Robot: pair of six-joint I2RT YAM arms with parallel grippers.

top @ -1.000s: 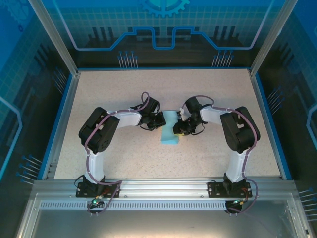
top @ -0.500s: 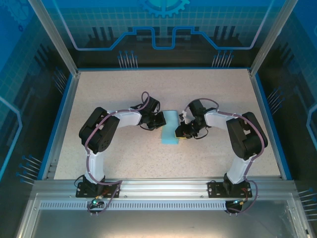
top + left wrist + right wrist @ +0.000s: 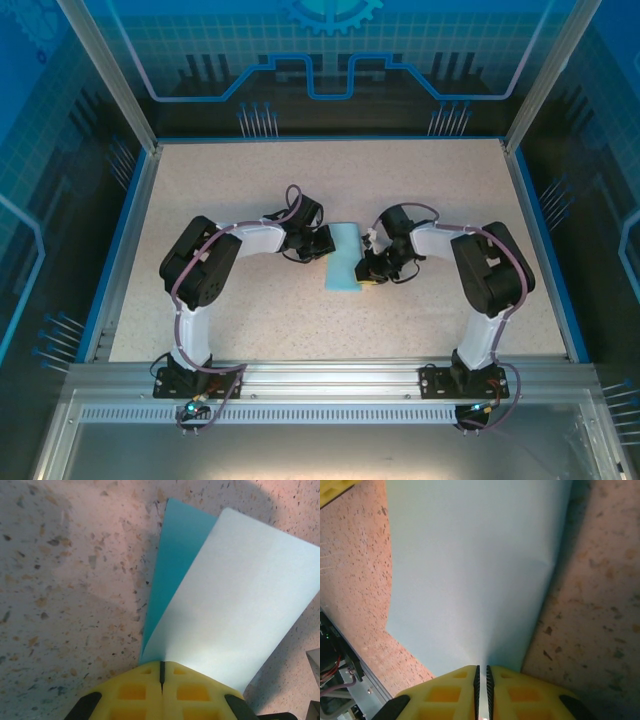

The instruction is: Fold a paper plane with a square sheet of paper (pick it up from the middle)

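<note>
The light-blue sheet of paper [image 3: 343, 262] lies mid-table, folded over into a narrow strip. My left gripper [image 3: 325, 245] is at the strip's left edge and my right gripper [image 3: 368, 270] at its right edge. In the left wrist view the yellow fingers [image 3: 130, 695] are pressed together at the tips of the left gripper [image 3: 161, 672], pinching the paper [image 3: 235, 610], whose pale upper layer lifts off a darker lower layer. In the right wrist view the right gripper [image 3: 481, 675] has only a thin slit between its pads, and the paper [image 3: 470, 570] runs into it.
The speckled beige table [image 3: 300, 190] has a blue rim and glass walls on three sides. Both arms bend inward from their bases at the near edge, elbows out to the sides. An aluminium rail [image 3: 330, 380] runs along the front.
The right gripper has shifted slightly toward the near edge along the paper's right edge and its jaws have narrowed on it. The right elbow swung out. The left arm has stayed put.
</note>
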